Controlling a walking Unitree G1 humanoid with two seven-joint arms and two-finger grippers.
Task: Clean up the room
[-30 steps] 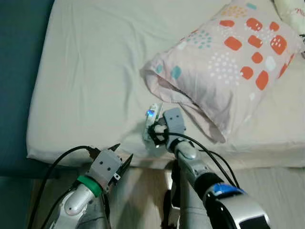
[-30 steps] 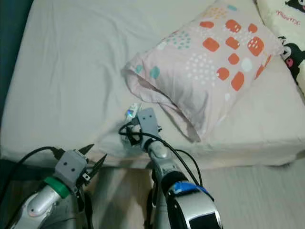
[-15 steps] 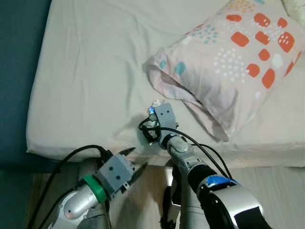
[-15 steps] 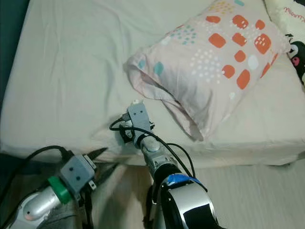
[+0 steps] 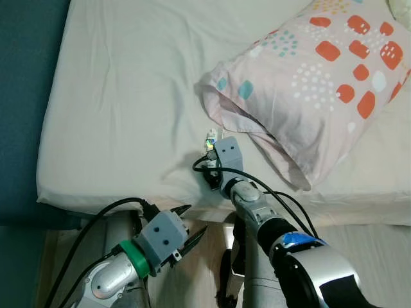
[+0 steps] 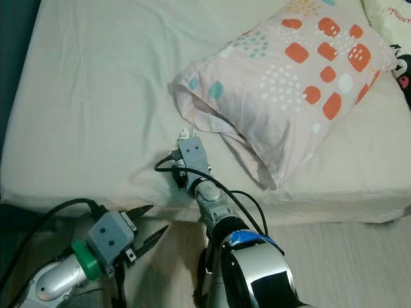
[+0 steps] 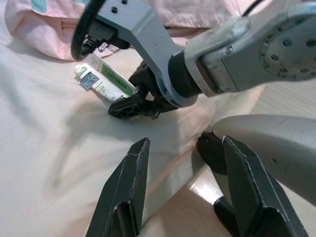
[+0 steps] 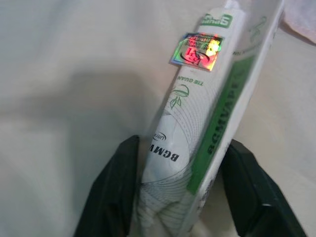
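Observation:
A white and green tube-shaped packet (image 8: 197, 113) with a shiny sticker lies on the bed sheet (image 5: 128, 96), just in front of the open end of the pink spotted pillow (image 5: 308, 83). My right gripper (image 5: 209, 156) is open around the packet's near end, with a black finger (image 8: 116, 187) on each side. The same packet (image 7: 106, 81) is seen in the left wrist view, lying on the sheet. My left gripper (image 5: 192, 219) hangs open below the mattress's front edge, to the left of the right arm, with nothing between its fingers (image 7: 131, 192).
The mattress's front edge (image 5: 128, 202) runs across just behind the left gripper. Wooden floor (image 6: 347, 256) lies below it. A dark teal surface (image 5: 26, 96) borders the bed on the left. A second pillow (image 6: 395, 32) with a black print sits at the far right.
The right gripper has come down a little around the packet, which has stayed in place on the bed. The left gripper has drifted right. The view has shifted slightly.

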